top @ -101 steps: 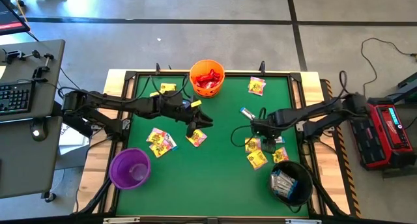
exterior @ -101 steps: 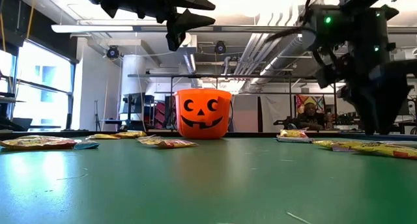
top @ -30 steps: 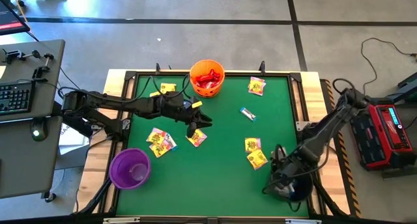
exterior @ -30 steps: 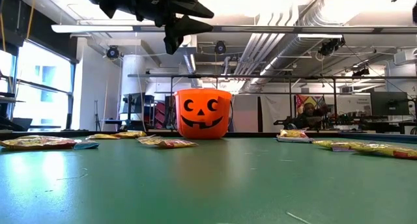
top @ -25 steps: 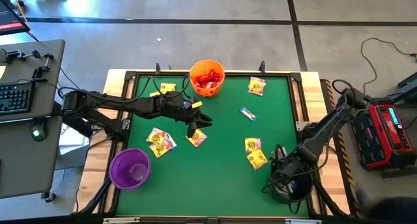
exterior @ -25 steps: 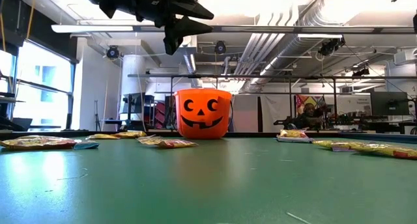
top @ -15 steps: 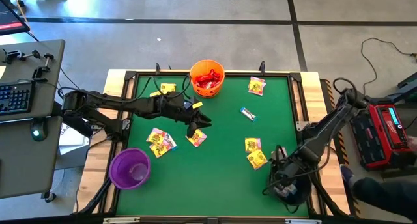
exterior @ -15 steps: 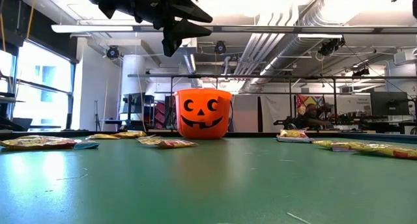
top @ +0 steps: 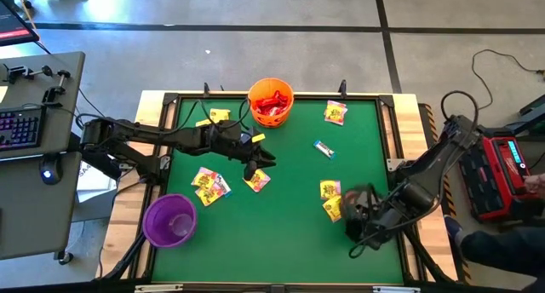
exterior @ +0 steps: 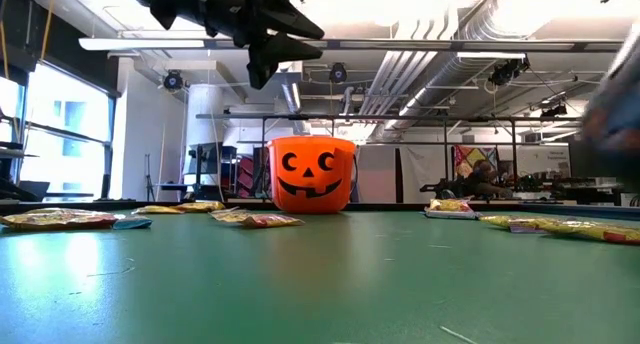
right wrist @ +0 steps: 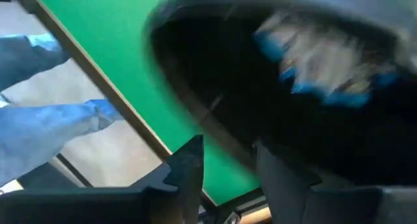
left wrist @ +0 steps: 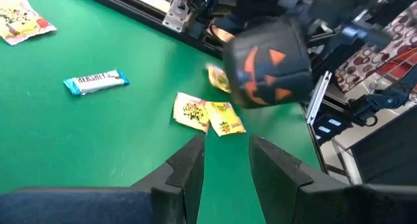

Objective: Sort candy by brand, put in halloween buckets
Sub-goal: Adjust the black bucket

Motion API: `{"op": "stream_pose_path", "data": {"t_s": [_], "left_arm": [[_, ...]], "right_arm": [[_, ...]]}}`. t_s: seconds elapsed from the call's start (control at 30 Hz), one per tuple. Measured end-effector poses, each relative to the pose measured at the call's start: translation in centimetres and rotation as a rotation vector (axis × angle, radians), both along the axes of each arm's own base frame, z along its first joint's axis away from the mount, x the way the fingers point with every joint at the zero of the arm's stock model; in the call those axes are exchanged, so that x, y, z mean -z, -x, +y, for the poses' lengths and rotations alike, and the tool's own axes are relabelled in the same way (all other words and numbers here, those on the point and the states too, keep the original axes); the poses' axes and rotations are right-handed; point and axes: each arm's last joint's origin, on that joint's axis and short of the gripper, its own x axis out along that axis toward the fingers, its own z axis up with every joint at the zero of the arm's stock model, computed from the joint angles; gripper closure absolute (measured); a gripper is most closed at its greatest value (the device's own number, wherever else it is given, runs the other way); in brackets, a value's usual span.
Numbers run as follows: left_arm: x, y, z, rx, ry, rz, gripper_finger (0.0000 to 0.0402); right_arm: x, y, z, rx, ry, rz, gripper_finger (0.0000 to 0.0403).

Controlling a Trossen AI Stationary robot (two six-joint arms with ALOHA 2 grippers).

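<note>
My right hand [top: 364, 218] is raised at the desk's [top: 289, 225] near right corner, right against the black bucket [left wrist: 268, 66]. The left wrist view shows that bucket, with its orange pumpkin face, tipped up off the felt. In the right wrist view its dark mouth fills the picture, with blurred white-blue packets [right wrist: 326, 61] inside. My two fingers [right wrist: 189, 168] stand a little apart there, but I cannot tell whether they grip the rim. From above, the bucket is mostly hidden under my arm.

My left hand [top: 262, 159] hovers mid-desk, fingers [left wrist: 189, 168] narrowly apart and empty, high above a yellow packet [top: 257, 180].

The orange bucket [top: 271, 102] sits at the far edge holding red candy. The purple bucket [top: 169, 221] stands at the near left. Two yellow packets [top: 331, 199] lie just beside the right hand, and a white-blue bar [top: 323, 148] lies farther back.
</note>
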Motion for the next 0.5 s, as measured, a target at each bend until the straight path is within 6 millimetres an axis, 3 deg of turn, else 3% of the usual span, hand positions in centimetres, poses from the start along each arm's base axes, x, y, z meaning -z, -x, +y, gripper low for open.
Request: {"op": "stream_pose_path", "data": {"t_s": [0.17,0.5], "left_arm": [[0.1,0.0,0.0,0.000,0.001,0.006,0.0289],[0.1,0.0,0.0,-0.001,0.001,0.006,0.0289]], "right_arm": [[-1.6,0.0,0.0,-0.023,-0.017,-0.026,0.0274],[-1.5,0.1,-0.3,-0.011,0.050,-0.040,0.0274]]}}
